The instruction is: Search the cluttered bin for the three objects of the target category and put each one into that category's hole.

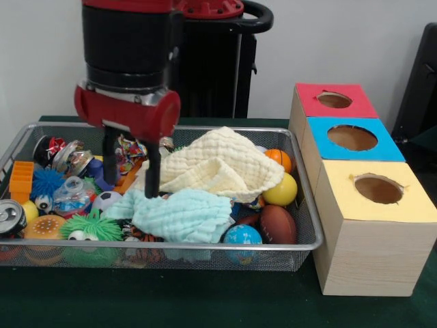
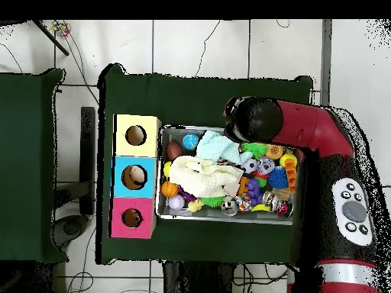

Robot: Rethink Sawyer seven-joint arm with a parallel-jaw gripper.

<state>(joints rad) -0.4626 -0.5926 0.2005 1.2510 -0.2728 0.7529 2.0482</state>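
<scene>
We're in a robotics lab here: a red and black arm (image 2: 321,145) stands over a green-covered table (image 2: 206,91), cables (image 2: 76,53) trail across the tiled floor (image 2: 229,46), bare white wall (image 1: 341,41) behind, and a painted three-hole sorting box (image 1: 362,178) is staged.

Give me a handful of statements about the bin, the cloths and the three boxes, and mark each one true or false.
1. The gripper hangs over the bin with its fingers apart and nothing between them. True.
2. The cream cloth lies partly on top of the light blue cloth. True.
3. The yellow-topped box stands farthest from the camera in the front view. False: it is nearest; the red-topped box is farthest.
4. The brown football sits inside the blue-topped box. False: it lies in the bin.
5. The yellow ball rests near the orange basketball. True.
</scene>
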